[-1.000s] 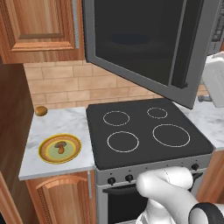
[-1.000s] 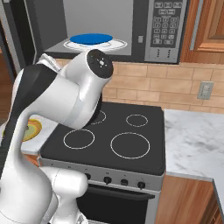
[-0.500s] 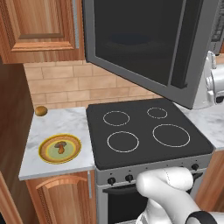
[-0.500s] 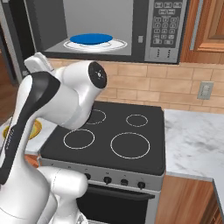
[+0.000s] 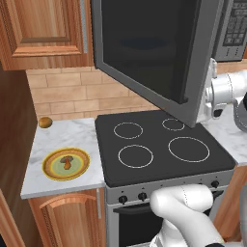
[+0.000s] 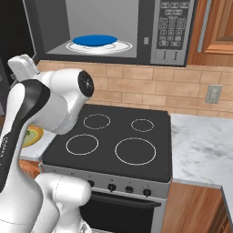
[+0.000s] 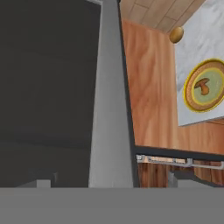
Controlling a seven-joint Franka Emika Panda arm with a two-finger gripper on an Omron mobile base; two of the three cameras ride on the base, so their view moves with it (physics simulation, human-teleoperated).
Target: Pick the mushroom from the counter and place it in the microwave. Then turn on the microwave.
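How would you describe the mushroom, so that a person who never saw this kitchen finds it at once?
Left of the black stovetop lies a white marble counter bearing a round yellow-rimmed plate. The small brown-capped mushroom lies at the middle of that plate. The round golden-brown ball sits apart, directly on the marble near the brick wall.

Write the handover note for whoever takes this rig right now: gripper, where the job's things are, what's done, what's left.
Gripper: open, holding nothing.
Mushroom: lying on the yellow-rimmed plate on the counter, left of the stovetop; not picked up.
Microwave: above the stovetop, door swung open; a blue dish sits on the turntable inside.
Also on the counter: a golden-brown ball near the back wall; leave it.
Done: door is open.
Left: grasp the mushroom, put it in the microwave, shut the door, start it at the keypad.
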